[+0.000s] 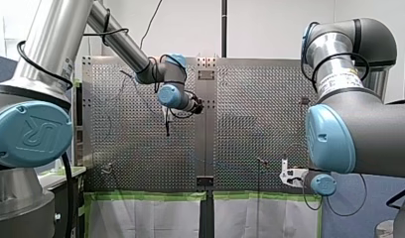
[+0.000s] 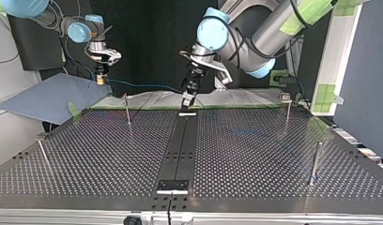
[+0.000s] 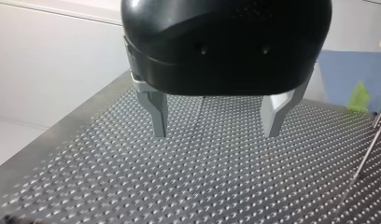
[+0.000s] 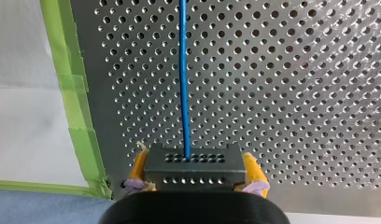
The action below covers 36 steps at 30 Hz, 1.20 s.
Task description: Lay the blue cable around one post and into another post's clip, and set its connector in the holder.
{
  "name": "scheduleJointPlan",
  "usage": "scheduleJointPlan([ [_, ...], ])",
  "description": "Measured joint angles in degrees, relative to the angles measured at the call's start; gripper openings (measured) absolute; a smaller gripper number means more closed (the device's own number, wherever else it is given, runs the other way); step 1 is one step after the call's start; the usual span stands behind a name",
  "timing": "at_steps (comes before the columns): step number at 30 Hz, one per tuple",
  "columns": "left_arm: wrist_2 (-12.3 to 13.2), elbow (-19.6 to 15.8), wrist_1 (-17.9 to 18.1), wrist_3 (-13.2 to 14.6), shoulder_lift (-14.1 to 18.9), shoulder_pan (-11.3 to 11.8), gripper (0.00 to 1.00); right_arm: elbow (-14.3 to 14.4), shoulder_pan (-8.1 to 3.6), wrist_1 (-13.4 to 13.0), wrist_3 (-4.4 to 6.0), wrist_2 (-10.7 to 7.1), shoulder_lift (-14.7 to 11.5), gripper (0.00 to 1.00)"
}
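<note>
None of the three steps appears done: the grey perforated connector (image 4: 194, 161) of the thin blue cable (image 4: 184, 79) is pinched by the yellow-padded right gripper (image 4: 195, 170) over the table's (image 4: 296, 93) taped edge, and the left gripper (image 3: 215, 134) is spread, empty.

Counter (image 2: 110, 154) is free either side of the black centre strip (image 2: 182, 140); only uprights in the way: thin post (image 2: 127, 110) and clip post (image 2: 287, 111) near the far edge, thick post (image 2: 315, 161) at the top view's right, leaning rod (image 2: 44, 154) at its left. Blue cable (image 2: 142, 86) hangs in the air along the far edge, from the connector (image 4: 192, 167) clamped in my right gripper (image 2: 101, 78) toward my left gripper (image 2: 187, 104), barring a pass there. Under my left gripper's spread fingers (image 3: 158, 112): bare counter, thin post off to one side.
</note>
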Motion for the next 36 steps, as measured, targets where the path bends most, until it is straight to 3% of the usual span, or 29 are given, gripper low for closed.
scheduleJointPlan([
  [9,-4.52,0.53,4.50,2.27,-4.51,-4.51,1.00,-0.14,-0.01,0.01,0.95,0.08,0.00,0.00],
  [18,-9.05,4.56,9.04,0.73,-9.05,-9.05,1.00,-0.16,0.13,0.11,1.93,0.09,0.00,0.00],
  [26,-13.26,8.43,13.24,-1.21,-13.25,-13.26,1.00,-0.15,0.23,0.11,2.17,0.09,-0.01,0.00],
  [36,-18.00,6.69,17.99,-0.83,-18.00,-17.92,1.00,-0.15,0.43,0.27,2.19,0.21,-0.01,0.00],
])
